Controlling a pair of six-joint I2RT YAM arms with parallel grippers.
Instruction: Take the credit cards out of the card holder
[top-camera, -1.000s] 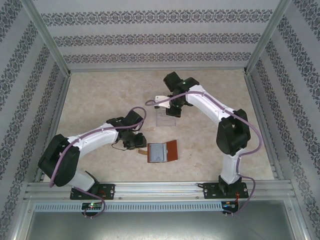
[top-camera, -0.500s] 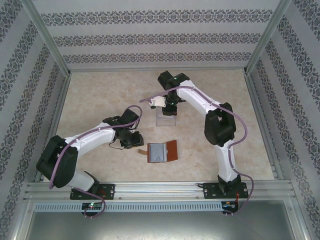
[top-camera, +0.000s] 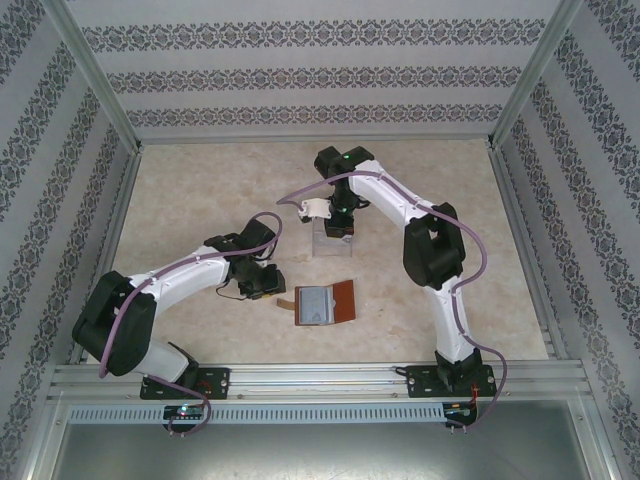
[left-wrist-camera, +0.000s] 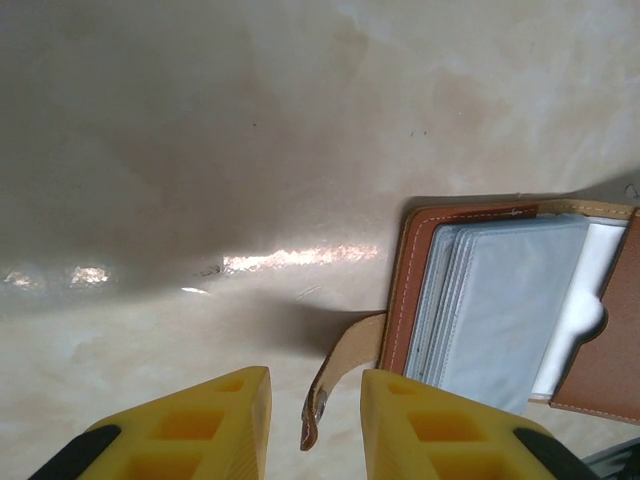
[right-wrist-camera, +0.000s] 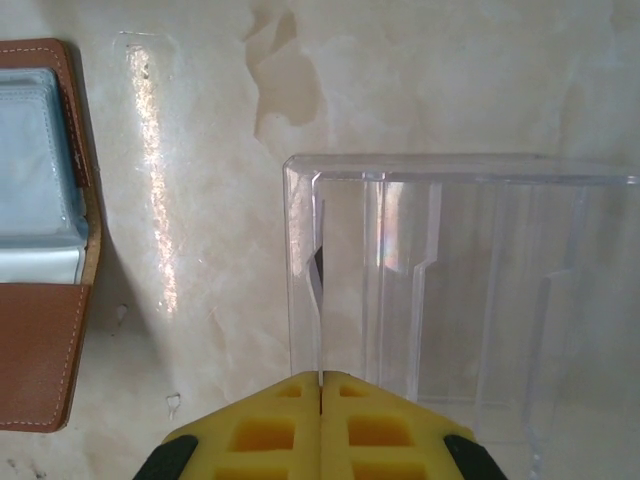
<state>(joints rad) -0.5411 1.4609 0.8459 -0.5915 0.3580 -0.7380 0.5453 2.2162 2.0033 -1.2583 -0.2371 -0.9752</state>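
The card holder (top-camera: 327, 303) lies open on the table, brown leather with blue-grey sleeves (left-wrist-camera: 500, 300). Its side tab (left-wrist-camera: 335, 385) curls up between the yellow fingers of my left gripper (left-wrist-camera: 315, 385), which stand apart and clear of it on both sides. My right gripper (right-wrist-camera: 320, 385) is shut on a thin credit card (right-wrist-camera: 319, 310), seen edge-on with a dark band at its far end. The card hangs inside the clear plastic tray (right-wrist-camera: 470, 290). From above, the right gripper (top-camera: 338, 225) points down over that tray (top-camera: 325, 243).
The card holder (right-wrist-camera: 40, 330) lies just left of the tray in the right wrist view. Patterned walls and metal rails (top-camera: 300, 375) enclose the beige table. Both arms reach toward the table's middle.
The right arm has moved down, bringing its gripper and card lower over the clear tray. The left arm and the card holder have stayed in place.
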